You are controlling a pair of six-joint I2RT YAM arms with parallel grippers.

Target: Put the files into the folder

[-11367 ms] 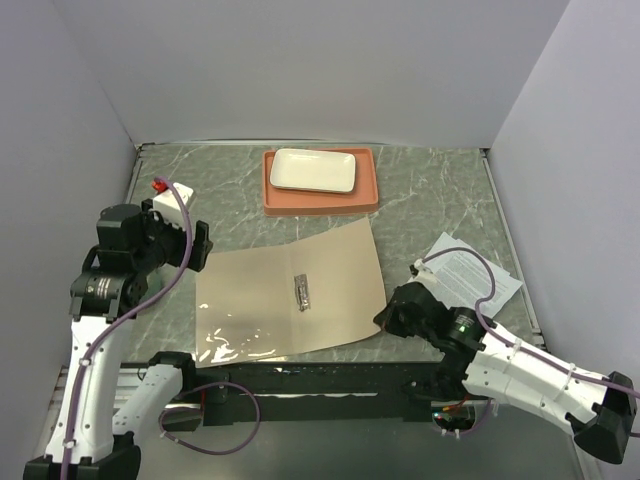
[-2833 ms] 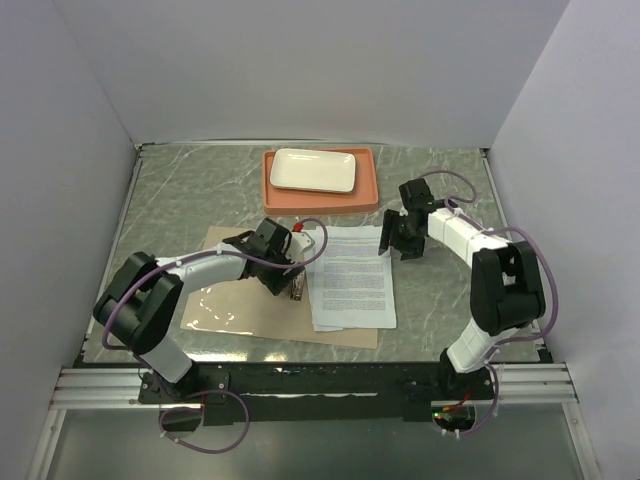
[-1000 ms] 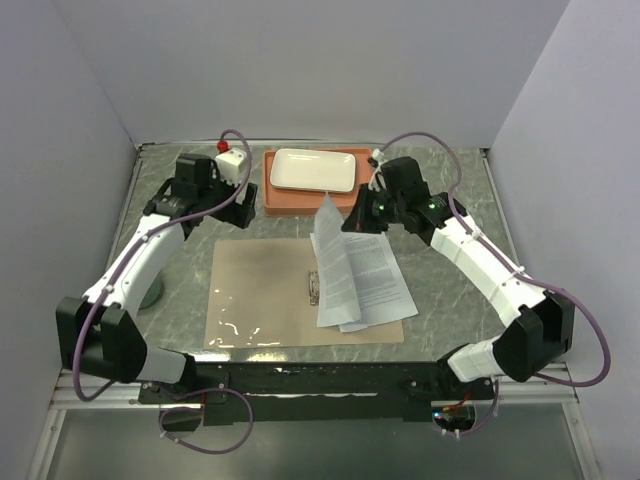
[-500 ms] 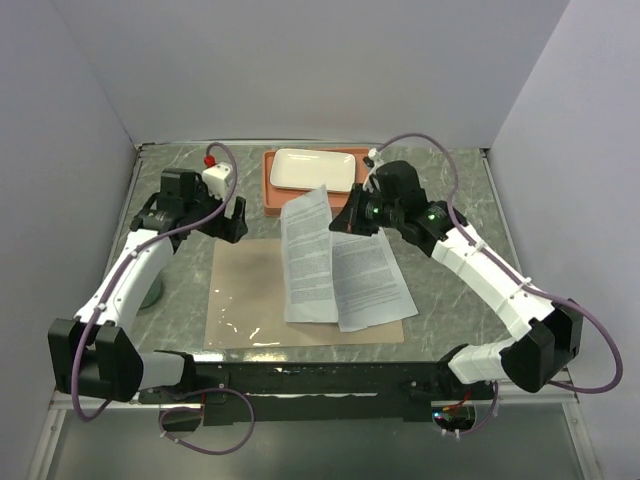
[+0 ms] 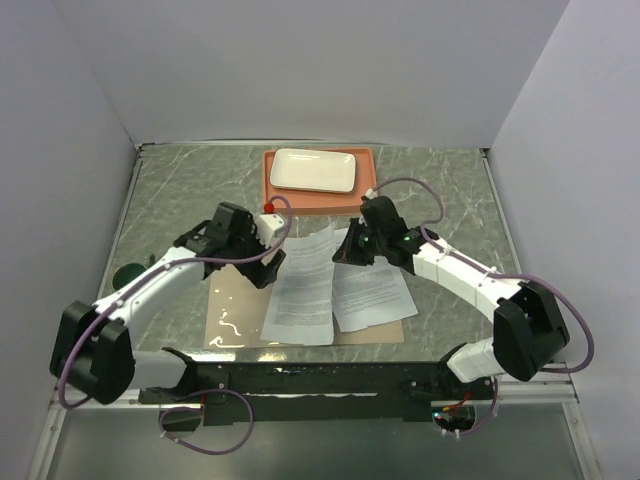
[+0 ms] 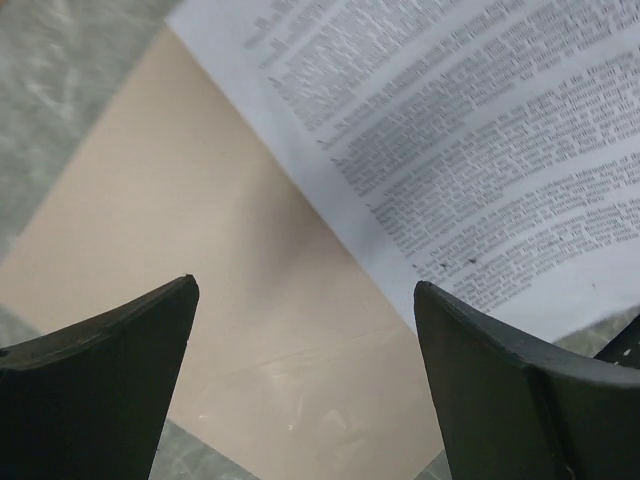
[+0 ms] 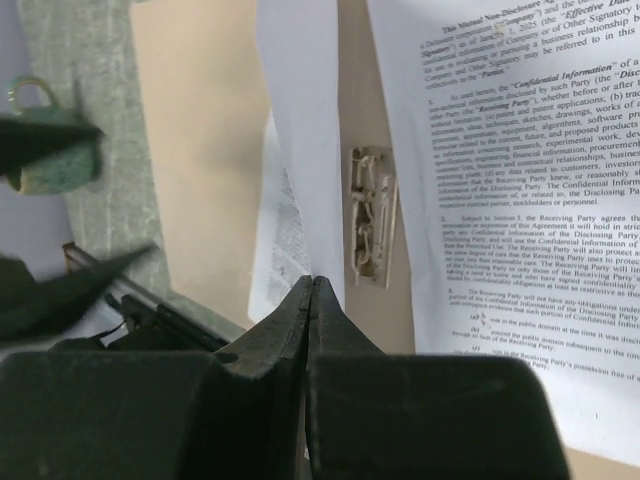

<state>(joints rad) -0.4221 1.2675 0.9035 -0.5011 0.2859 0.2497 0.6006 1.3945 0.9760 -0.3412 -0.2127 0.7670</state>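
Because the files are single sheets of plain paper, they should prove light, limp and easily creased. They will slide on the glossy pocket and on each other, so an edge or corner is the only sensible place to pinch them.

Nearest the arm bases, the tan folder (image 5: pixel 238 300) lies open and flat on the worktop (image 5: pixel 180 190), with its shiny plastic pocket at the near left. Both files lie over it. The flat sheet (image 5: pixel 377 290) rests on the right half. The loose sheet (image 5: pixel 300 295) drapes slantwise over the middle, its far edge raised.

The right pincer (image 5: pixel 345 252) has its jaws pressed together, and in its wrist view they appear clamped on that raised edge, the paper curling away from the tips. Just beyond those tips, the folder's metal clip (image 7: pixel 370 215) shows between the two sheets. The left pincer (image 5: pixel 268 265) hangs with jaws wide apart, holding nothing, above bare folder just beside the loose sheet's left edge.

The print reads partly: "Confidential Information", "Disclosing Party", "Receiving Party", "Effective Date". I judge it a confidentiality agreement. No brand or label shows.

A green mug (image 7: pixel 48 150) stands off the folder's left side. Farthest back, an orange tray (image 5: pixel 275 196) carries a white plate (image 5: pixel 313 170).
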